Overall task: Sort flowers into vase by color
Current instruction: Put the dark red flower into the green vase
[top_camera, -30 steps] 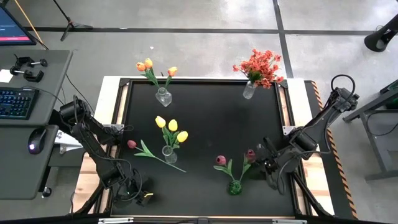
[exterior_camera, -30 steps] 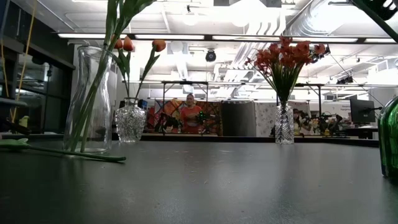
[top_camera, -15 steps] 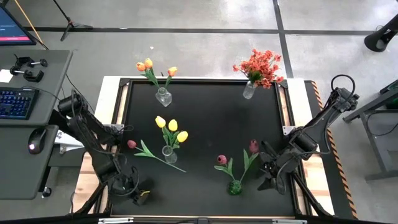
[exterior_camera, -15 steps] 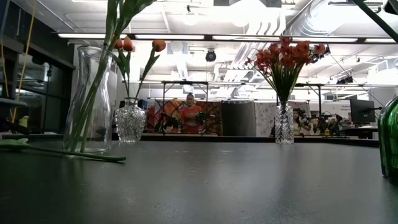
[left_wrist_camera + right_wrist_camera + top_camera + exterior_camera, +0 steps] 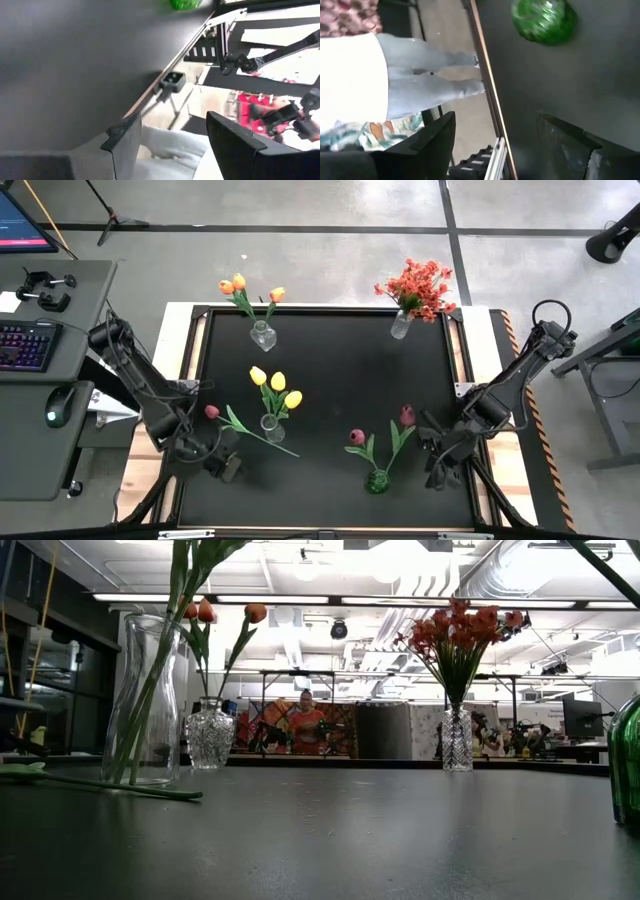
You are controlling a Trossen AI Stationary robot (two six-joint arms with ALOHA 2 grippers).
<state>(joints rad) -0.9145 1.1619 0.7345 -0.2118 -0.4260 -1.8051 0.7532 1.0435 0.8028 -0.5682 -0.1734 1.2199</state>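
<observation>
A loose dark pink tulip (image 5: 212,412) lies flat on the black table, its stem (image 5: 270,440) running toward the near right; the stem also shows in the low view (image 5: 100,785). Two dark pink tulips (image 5: 408,416) stand in a green vase (image 5: 378,480), which also shows in the right wrist view (image 5: 545,20). Yellow tulips stand in a clear vase (image 5: 272,425). Orange and yellow tulips stand in a clear vase (image 5: 262,335). A red-orange spray (image 5: 420,285) stands in a vase (image 5: 401,325). My left gripper (image 5: 225,466) is open and empty, near-left of the loose tulip. My right gripper (image 5: 436,470) is open and empty, right of the green vase.
The table's near edge (image 5: 487,85) runs close by my right gripper, and a person's legs (image 5: 435,75) stand beyond it. A side desk with a keyboard (image 5: 25,345) and a mouse (image 5: 55,408) stands left of the table. Bare table lies between the vases (image 5: 350,370).
My left gripper has gone from the near-left corner toward the far edge and the loose pink tulip. My right gripper has drawn back toward the near edge, away from the pink tulip head by the green vase; that head has swung a little toward the far edge.
</observation>
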